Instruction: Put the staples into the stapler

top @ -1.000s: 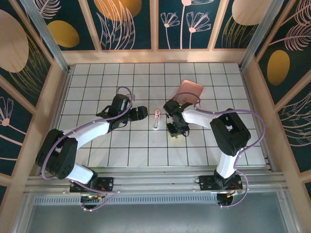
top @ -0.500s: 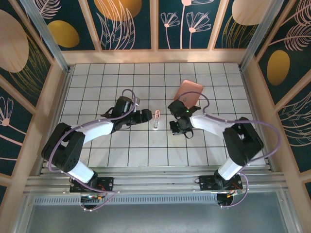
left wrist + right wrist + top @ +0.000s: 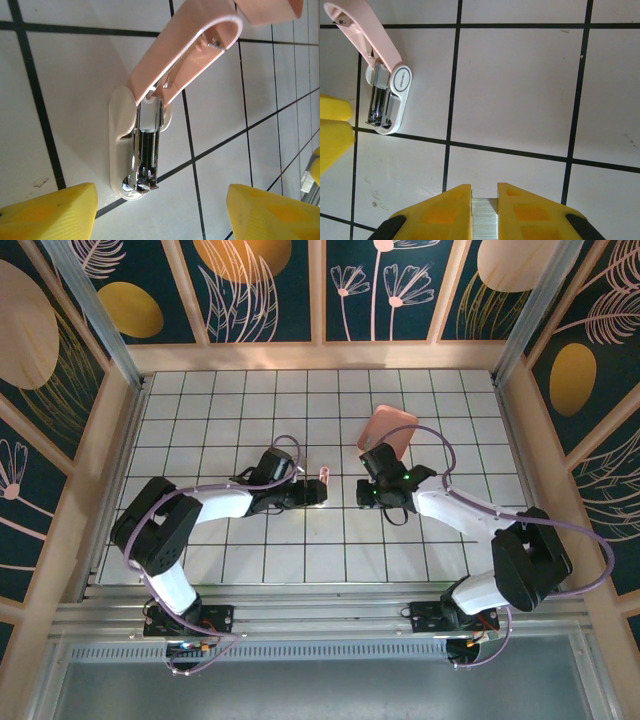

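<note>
staples (image 3: 484, 220), a short silver strip, sat pinched between the nearly shut fingers of my right gripper (image 3: 484, 202), over bare tile and well apart from the stapler (image 3: 141, 150). the stapler lay on the white tiled table (image 3: 200, 440) between my two grippers, its pink lid swung up and the metal channel on its white base exposed. my left gripper (image 3: 160, 215) was spread wide, one yellow finger on each side of the base's end, touching nothing and holding nothing.

i judged the risks to be these. the stapler looked light, so if my left fingers met it off-centre it could skid or turn, and the channel would no longer line up with the strip. if the strip came in tilted it could catch on the channel wall, snap or slide out of my pinch. a knock on the raised lid might drop it shut.

my right wrist camera gave me the strip itself and my grip on it; from overhead it was too small to make out. my left wrist camera showed the open channel close up. the overhead view gave both arms and the salmon-pink tray (image 3: 388, 430) behind my right one.
</note>
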